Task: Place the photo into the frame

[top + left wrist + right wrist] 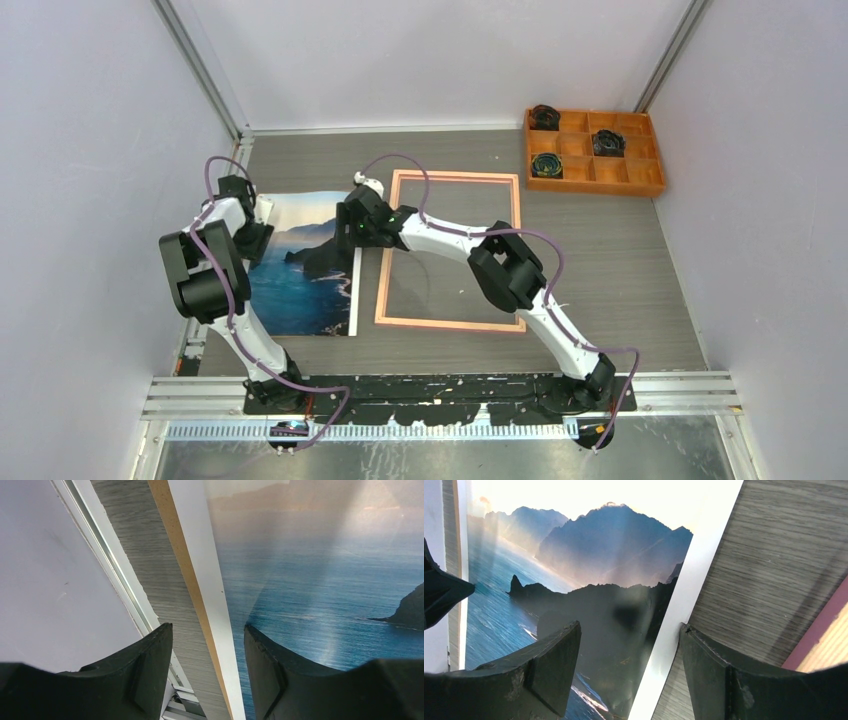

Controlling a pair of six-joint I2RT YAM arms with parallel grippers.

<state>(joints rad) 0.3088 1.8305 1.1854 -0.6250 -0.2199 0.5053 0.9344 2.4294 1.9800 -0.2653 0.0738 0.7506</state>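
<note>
The photo point(300, 270), a blue seascape with dark mountains, lies flat on the table at the left, with a brown board edge point(175, 540) showing under its left side. The pink frame point(450, 323) lies just to its right. My left gripper point(255, 237) is open over the photo's left edge. In the left wrist view its jaws point(207, 655) straddle the photo's point(325, 580) white border. My right gripper point(350, 225) is open over the photo's right edge. In the right wrist view its jaws point(629, 660) straddle the photo's point(599, 555) border, with the frame's pink strip point(819, 625) beside it.
An orange compartment tray point(610, 186) with dark round items stands at the back right. White walls close in on the left, right and back, and the left wall point(50, 580) runs close beside the left gripper. Wood-grain table point(600, 270) shows right of the frame.
</note>
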